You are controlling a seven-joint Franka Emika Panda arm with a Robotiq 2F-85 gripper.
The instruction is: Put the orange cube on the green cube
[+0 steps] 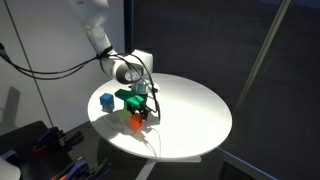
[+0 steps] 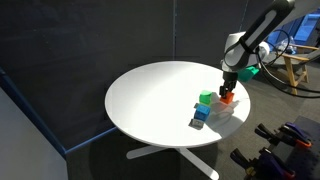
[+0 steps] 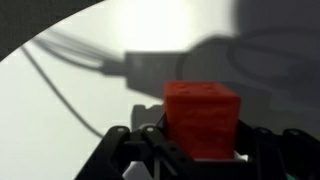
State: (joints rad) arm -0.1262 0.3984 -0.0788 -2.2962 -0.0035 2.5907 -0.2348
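The orange cube (image 3: 203, 118) sits between my gripper's (image 3: 200, 150) black fingers in the wrist view, and the fingers press on both of its sides. In both exterior views the gripper (image 1: 140, 112) (image 2: 228, 90) points down over the round white table (image 1: 195, 115) (image 2: 150, 100) with the orange cube (image 1: 136, 122) (image 2: 227, 98) at its tips, at or just above the tabletop. The light green cube (image 2: 206, 99) stands on the table a short way beside the orange cube. It is out of the wrist view.
A blue cube (image 1: 106, 101) (image 2: 200, 117) stands on the table close to the green cube. Dark curtains surround the table. A wooden frame (image 2: 296, 65) stands behind the arm. Cables hang along the arm, and clamps sit on the edge of a dark bench near the table.
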